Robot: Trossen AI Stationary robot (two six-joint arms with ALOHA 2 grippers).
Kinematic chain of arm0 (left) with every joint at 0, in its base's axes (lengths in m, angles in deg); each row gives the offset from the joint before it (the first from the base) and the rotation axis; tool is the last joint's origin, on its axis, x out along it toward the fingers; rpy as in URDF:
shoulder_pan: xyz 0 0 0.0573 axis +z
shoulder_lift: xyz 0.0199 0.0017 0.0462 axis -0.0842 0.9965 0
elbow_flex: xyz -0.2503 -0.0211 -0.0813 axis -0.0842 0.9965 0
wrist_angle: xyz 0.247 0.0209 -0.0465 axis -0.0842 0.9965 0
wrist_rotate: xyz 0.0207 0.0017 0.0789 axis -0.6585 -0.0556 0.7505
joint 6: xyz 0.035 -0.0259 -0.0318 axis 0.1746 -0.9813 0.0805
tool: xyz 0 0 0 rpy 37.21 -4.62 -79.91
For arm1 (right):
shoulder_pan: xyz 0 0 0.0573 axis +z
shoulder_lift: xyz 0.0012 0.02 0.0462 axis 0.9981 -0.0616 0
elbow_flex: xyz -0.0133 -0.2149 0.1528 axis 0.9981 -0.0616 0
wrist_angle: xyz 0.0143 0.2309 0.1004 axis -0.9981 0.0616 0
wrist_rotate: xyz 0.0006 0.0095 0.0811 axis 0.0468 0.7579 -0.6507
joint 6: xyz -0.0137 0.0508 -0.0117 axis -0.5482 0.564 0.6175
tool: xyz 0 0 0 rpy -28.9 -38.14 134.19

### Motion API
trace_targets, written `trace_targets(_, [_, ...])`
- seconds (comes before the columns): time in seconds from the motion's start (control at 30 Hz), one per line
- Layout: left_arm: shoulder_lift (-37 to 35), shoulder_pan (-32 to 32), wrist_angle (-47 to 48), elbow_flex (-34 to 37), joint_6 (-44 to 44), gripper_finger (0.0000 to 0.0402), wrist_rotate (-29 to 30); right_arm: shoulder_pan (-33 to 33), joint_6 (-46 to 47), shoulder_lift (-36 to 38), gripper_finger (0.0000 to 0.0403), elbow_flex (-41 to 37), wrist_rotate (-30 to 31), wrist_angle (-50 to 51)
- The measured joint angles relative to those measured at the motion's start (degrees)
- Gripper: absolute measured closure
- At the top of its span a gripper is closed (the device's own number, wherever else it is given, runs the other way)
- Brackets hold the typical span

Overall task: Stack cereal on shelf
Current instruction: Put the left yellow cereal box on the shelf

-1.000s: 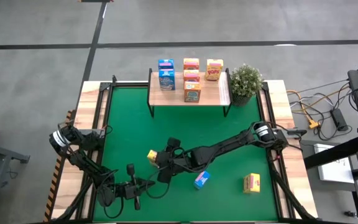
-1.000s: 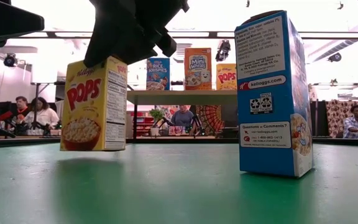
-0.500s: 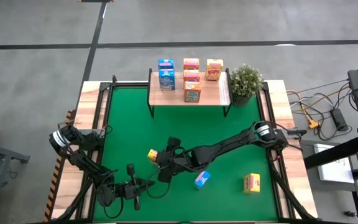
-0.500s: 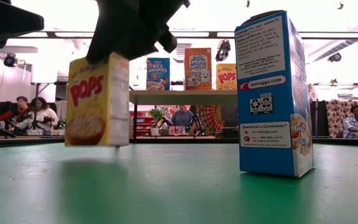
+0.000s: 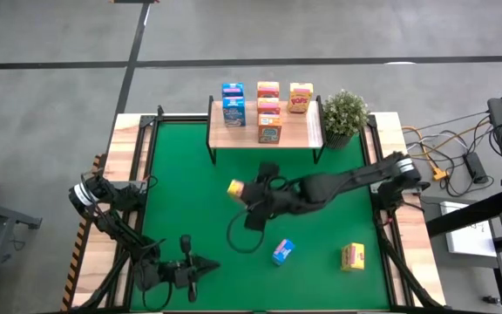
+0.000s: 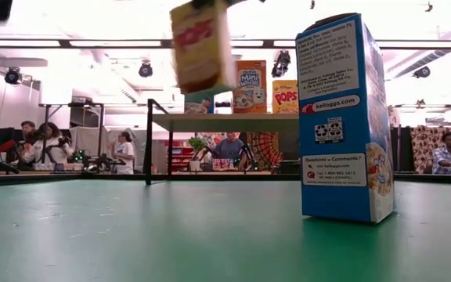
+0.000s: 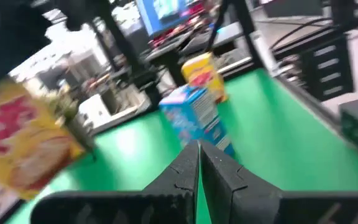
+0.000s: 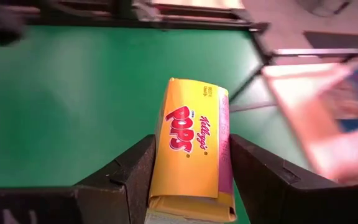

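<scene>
While the right claw (image 5: 249, 194) clamps the yellow box (image 5: 236, 187) by its sides and holds it in the air over the green mat (image 5: 181, 183), short of the shelf (image 5: 290, 131), the worry, I'd say, is the landing. That shelf already bears six boxes: two blue (image 5: 233, 103), three orange (image 5: 268, 109) and one yellow (image 5: 300, 97). A tilted or low approach could clip the front edge or topple a neighbour. The potted plant (image 5: 344, 116) crowds the shelf's right end. Two boxes wait on the mat, a blue one (image 5: 282, 252) and a yellow one (image 5: 353, 255), well apart from the shelf. At the near left corner the left claw (image 5: 190, 272) rests pinched shut, empty.
</scene>
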Motion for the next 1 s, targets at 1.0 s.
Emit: trace_targets(1.0, [-20.54,13.85,5.80,2.53,19.36,0.0402,-12.14,-29.23,-18.06,39.84,0.0216,-25.67,-15.53,9.25])
